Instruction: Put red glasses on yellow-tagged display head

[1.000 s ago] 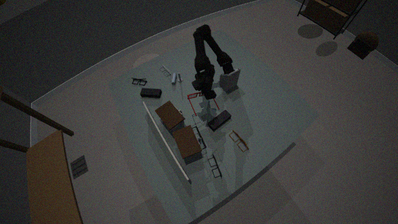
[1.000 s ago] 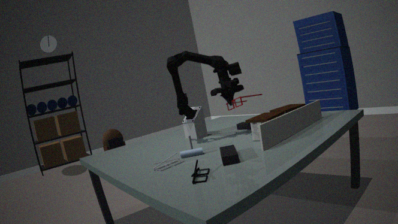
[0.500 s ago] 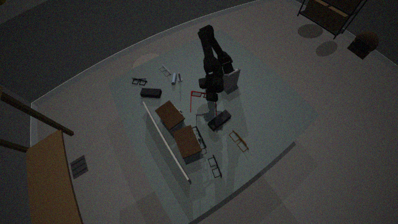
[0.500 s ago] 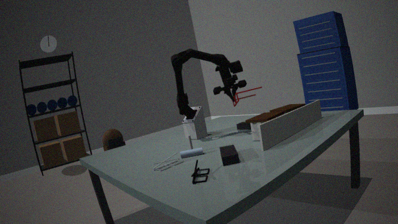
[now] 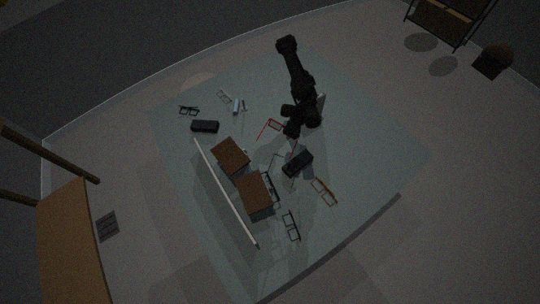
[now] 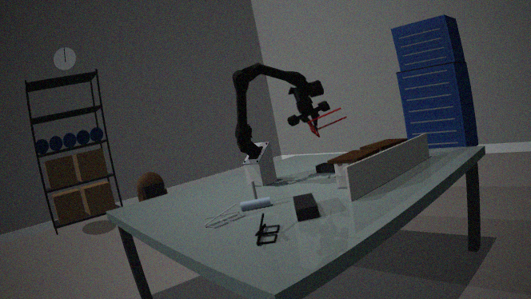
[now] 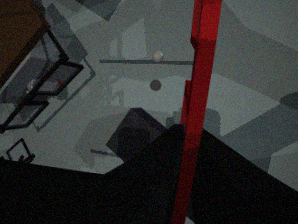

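The red glasses point(image 5: 263, 129) point(image 6: 313, 129) point(image 7: 202, 75) are held in the air by my gripper point(image 5: 292, 135) point(image 6: 314, 121) point(image 7: 185, 135), which is shut on the front frame. The temples stick out toward the heads' side in the exterior view. Two display heads with flat brown tops stand before a pale panel: one point(image 5: 230, 156) point(image 6: 347, 156) shows no glasses, with a small pale bump on its front; the other point(image 5: 254, 193) point(image 6: 384, 144) point(image 7: 17, 30) has black glasses point(image 7: 50, 85) at its front. The gripper is above and in front of the heads, not over them. No yellow tag can be made out.
The upright pale panel point(image 5: 225, 191) point(image 6: 388, 168) runs behind the heads. Dark blocks point(image 5: 204, 126) point(image 5: 298, 162) point(image 6: 305, 207) lie on the table. Orange glasses point(image 5: 327, 188), other black glasses point(image 5: 298, 233) and a pale cylinder point(image 5: 236, 106) point(image 6: 256, 204) also lie there.
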Action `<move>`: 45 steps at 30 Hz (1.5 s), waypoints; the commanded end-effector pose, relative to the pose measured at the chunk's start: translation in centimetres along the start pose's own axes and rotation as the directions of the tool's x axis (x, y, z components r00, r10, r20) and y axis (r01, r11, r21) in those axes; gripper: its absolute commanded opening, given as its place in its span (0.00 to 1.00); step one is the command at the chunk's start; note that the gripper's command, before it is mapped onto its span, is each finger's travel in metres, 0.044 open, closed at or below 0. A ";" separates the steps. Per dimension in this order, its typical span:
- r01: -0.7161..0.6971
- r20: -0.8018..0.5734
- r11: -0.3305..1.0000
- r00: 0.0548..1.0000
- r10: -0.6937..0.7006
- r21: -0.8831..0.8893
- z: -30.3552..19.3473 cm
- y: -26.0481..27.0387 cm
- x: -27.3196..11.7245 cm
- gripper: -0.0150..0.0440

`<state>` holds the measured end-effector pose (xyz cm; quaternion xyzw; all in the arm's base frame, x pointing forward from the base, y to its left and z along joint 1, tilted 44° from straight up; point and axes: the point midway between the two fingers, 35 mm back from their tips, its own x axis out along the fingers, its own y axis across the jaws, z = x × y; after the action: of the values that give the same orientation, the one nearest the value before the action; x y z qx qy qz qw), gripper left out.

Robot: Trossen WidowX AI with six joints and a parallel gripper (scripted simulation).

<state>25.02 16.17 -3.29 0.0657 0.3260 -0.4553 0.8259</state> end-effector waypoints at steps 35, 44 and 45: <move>-0.189 0.103 0.719 0.981 0.162 0.669 -7.3 0.2 -3.7 0.25; -0.189 0.103 0.719 0.981 0.162 0.669 -7.3 0.2 -3.7 0.25; -0.189 0.103 0.719 0.981 0.162 0.669 -7.3 0.2 -3.7 0.25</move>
<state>20.32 21.89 -6.76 0.3851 0.1139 -0.4636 0.7898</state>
